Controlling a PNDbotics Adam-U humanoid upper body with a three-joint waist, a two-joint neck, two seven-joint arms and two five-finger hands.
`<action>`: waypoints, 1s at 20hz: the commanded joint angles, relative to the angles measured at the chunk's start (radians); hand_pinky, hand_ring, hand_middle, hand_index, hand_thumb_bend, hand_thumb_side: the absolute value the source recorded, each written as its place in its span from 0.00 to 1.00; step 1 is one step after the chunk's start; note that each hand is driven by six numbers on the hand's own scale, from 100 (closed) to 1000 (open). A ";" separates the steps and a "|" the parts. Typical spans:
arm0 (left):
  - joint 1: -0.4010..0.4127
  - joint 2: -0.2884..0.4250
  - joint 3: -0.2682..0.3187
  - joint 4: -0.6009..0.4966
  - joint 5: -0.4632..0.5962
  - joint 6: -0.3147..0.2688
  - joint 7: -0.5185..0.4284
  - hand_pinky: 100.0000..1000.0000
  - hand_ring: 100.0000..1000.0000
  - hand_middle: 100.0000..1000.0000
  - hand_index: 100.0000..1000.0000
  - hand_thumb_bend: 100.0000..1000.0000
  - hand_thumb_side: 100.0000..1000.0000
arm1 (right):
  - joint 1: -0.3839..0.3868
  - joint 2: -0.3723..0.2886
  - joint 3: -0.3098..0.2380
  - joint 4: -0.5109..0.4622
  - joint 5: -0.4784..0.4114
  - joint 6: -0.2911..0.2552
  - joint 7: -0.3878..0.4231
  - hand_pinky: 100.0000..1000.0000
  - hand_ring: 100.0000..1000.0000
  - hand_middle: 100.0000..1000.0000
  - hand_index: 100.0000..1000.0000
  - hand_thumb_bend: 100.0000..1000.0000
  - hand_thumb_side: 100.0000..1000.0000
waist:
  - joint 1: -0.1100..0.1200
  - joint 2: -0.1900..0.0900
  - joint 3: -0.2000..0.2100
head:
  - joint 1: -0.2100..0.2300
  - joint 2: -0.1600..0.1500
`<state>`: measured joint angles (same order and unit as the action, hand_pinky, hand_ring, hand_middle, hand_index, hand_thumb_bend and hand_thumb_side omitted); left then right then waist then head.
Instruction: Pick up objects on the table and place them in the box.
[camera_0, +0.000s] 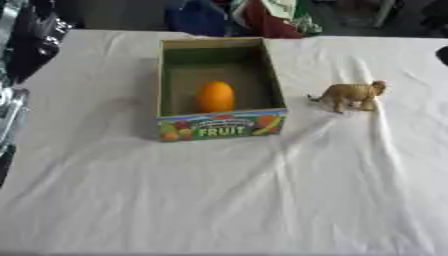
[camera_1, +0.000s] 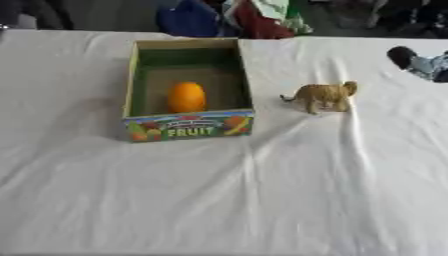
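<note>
A cardboard box (camera_0: 275, 80) printed with "FRUIT" on its front stands open on the white table, left of centre. An orange fruit (camera_0: 215, 96) lies inside it, toward the front wall. A small tan toy lion (camera_1: 324, 96) stands on the cloth to the right of the box, apart from it. Black and silver parts of my left arm or hand (camera_0: 12, 107) show along the left edge, well away from the box. A dark and grey part of my right hand (camera_1: 418, 62) pokes in at the right edge, up and to the right of the lion and not touching it.
A white, wrinkled cloth (camera_0: 227, 200) covers the table, with a ridge running down from the lion. Coloured fabric and dark shapes (camera_1: 254, 17) lie beyond the far edge.
</note>
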<state>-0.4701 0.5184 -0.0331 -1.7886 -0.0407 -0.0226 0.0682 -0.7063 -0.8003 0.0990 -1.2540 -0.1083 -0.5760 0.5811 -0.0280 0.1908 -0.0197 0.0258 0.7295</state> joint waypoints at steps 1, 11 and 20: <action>0.022 0.003 0.032 -0.054 0.027 0.008 0.029 0.63 0.62 0.60 0.74 0.55 0.79 | -0.049 -0.023 0.009 0.066 0.091 -0.053 0.035 0.70 0.75 0.77 0.79 0.36 0.26 | 0.001 -0.020 0.006 | -0.008 0.008; 0.100 -0.040 0.045 -0.106 0.036 0.020 0.031 0.63 0.62 0.60 0.73 0.54 0.81 | -0.154 0.089 0.020 0.267 0.355 -0.160 0.016 0.70 0.75 0.77 0.79 0.47 0.32 | -0.001 -0.023 0.033 | -0.032 0.021; 0.123 -0.063 0.043 -0.100 0.031 0.028 0.020 0.63 0.61 0.59 0.73 0.52 0.83 | -0.207 0.180 -0.016 0.420 0.608 -0.193 -0.094 0.69 0.73 0.75 0.77 0.37 0.13 | 0.001 -0.020 0.046 | -0.040 0.025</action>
<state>-0.3404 0.4466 -0.0008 -1.8751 -0.0066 0.0039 0.0907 -0.8892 -0.6070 0.0977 -0.8437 0.4637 -0.7094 0.4477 -0.0289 0.1868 0.0269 -0.0115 0.7470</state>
